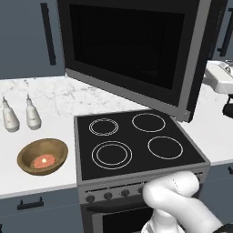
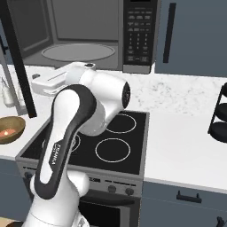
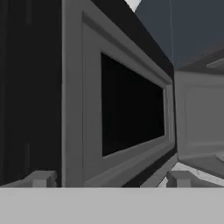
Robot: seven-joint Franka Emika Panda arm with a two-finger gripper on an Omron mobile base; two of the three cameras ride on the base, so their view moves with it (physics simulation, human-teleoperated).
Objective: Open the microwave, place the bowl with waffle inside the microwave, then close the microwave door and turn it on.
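Note:
The microwave (image 2: 84,35) stands open, showing its grey inside with the glass turntable (image 2: 77,51); the keypad (image 2: 138,35) is on its right. The microwave door (image 1: 127,50) is swung out wide over the stove. In the hand view the door's inner face (image 3: 131,105) is close in front, and my gripper (image 3: 110,180) is open, with its two fingertips (image 3: 41,178) apart on either side of the door's lower frame and nothing held. The brown bowl (image 1: 42,157) sits on the counter left of the stove, with the waffle (image 1: 43,160) inside it.
The black stovetop (image 1: 136,141) lies below the door. Two pale shakers (image 1: 10,116) stand behind the bowl. My hand is at the right in the left base view. A black tiered rack (image 2: 219,115) stands on the right counter. My arm (image 2: 84,111) leans over the stove.

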